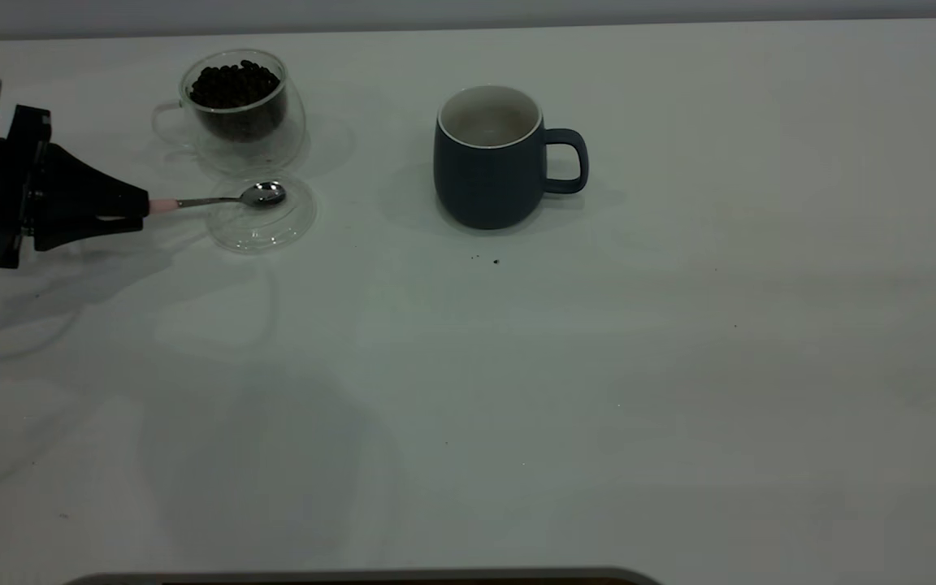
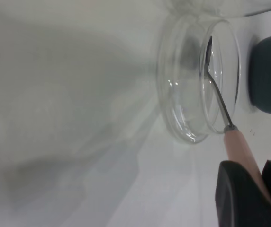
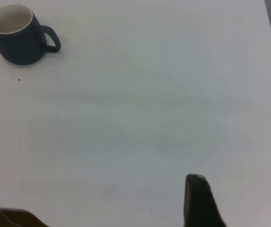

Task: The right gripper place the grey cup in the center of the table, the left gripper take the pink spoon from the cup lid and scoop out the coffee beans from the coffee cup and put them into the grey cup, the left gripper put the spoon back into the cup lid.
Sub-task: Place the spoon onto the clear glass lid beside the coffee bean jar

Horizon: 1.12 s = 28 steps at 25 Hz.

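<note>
Black left gripper (image 1: 143, 213) at the table's (image 1: 517, 406) left edge, fingers pinched on the pale pink handle of the pink spoon (image 1: 216, 200). Spoon lies roughly level, long axis running left-right in the exterior view, metal bowl pointing away from the gripper and resting over the clear cup lid (image 1: 261, 223) (contact with the lid hard to confirm). Coffee cup (image 1: 236, 106) just behind the lid, heaped with coffee beans (image 1: 234, 85). Grey cup (image 1: 491, 158) upright near table centre, handle toward the right. Right gripper (image 3: 237, 205): only one dark finger (image 3: 199, 201) shows in its wrist view, well apart from the grey cup; spread not readable.
</note>
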Available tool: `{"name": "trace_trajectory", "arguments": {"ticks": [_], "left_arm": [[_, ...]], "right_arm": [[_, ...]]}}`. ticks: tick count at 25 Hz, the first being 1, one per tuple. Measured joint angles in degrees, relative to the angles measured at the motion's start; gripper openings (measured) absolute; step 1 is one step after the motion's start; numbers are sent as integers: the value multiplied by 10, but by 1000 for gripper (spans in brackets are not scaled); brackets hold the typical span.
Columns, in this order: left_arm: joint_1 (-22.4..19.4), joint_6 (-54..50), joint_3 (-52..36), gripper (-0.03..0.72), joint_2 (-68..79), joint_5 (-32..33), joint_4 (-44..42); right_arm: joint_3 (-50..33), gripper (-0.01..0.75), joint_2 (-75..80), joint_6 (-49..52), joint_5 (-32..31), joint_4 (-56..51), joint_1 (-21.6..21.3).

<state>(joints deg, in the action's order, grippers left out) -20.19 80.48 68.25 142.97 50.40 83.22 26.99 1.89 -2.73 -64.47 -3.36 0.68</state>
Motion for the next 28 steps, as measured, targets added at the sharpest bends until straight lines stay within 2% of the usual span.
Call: {"name": "trace_trajectory", "arguments": {"ticks": [15,18,23,28], "left_arm": [[1,-21,0,135,1,-5,0],[1,-21,0,187,1,-3,0],[1,-28,0,345,1,-3,14],[1,-29,0,400,1,-3,50]], "right_arm": [[0,452,0,0,0,0,0],[0,452,0,0,0,0,0],[0,452,0,0,0,0,0],[0,452,0,0,0,0,0]]}}
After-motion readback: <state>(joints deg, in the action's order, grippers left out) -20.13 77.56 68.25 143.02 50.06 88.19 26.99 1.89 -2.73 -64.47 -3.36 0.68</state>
